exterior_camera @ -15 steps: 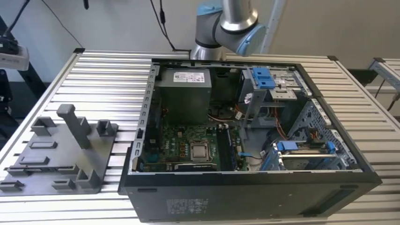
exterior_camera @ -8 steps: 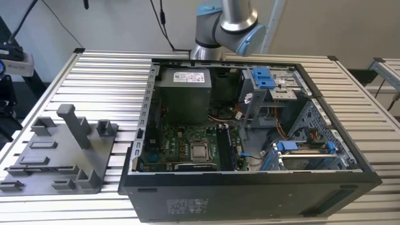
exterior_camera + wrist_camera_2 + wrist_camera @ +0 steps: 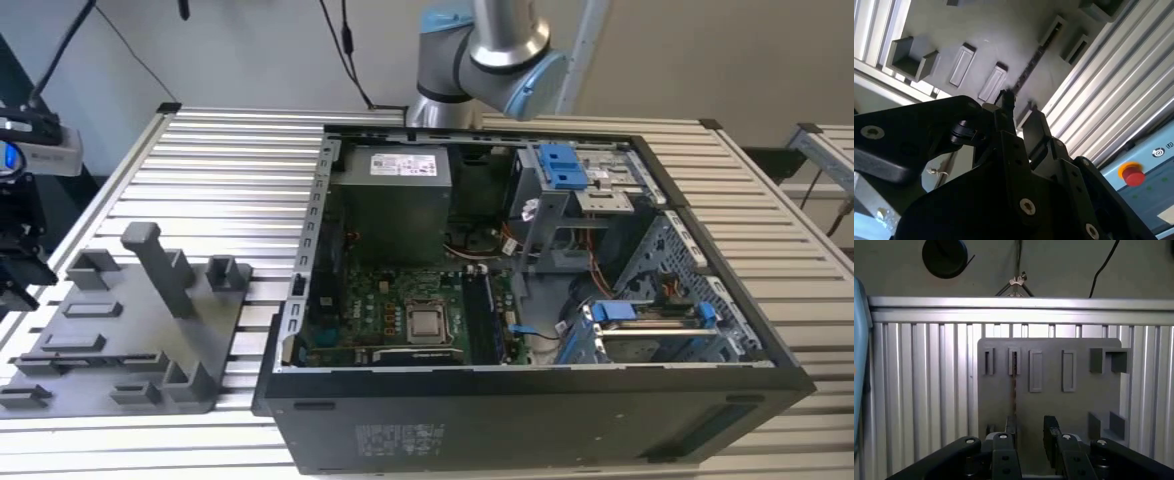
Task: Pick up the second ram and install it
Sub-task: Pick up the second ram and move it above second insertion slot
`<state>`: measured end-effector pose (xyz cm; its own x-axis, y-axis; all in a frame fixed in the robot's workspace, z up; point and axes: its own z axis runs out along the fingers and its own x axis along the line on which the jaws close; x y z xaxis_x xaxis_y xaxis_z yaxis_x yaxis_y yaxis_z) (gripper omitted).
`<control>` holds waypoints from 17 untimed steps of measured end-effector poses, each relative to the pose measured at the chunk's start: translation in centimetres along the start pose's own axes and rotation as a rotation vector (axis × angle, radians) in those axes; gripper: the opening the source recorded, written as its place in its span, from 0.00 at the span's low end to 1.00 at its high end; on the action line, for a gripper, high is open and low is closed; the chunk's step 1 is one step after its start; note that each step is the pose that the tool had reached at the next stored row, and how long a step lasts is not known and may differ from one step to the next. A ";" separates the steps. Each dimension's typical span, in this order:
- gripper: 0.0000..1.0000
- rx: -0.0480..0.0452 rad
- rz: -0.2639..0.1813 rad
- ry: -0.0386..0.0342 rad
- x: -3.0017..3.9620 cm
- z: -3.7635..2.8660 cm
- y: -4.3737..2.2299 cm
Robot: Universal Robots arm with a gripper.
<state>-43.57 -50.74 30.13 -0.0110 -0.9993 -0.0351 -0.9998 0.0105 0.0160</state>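
Black gripper [image 3: 1031, 439], jaws apart, empty, hung over thin dark ram stick [image 3: 1014, 385] in grey plastic tray [image 3: 1079, 405]; its off-centre finger might strike it.

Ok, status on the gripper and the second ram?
Gripper open, hovering over grey plastic holder tray. Thin dark ram stick stands on edge in tray slot, ungripped. Nothing seen between them.
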 end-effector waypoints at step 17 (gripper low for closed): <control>0.36 0.0001 0.000 0.0000 0.03 1.14 -0.02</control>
<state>-43.57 -50.72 28.99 -0.0111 -0.9993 -0.0351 -0.9998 0.0105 0.0160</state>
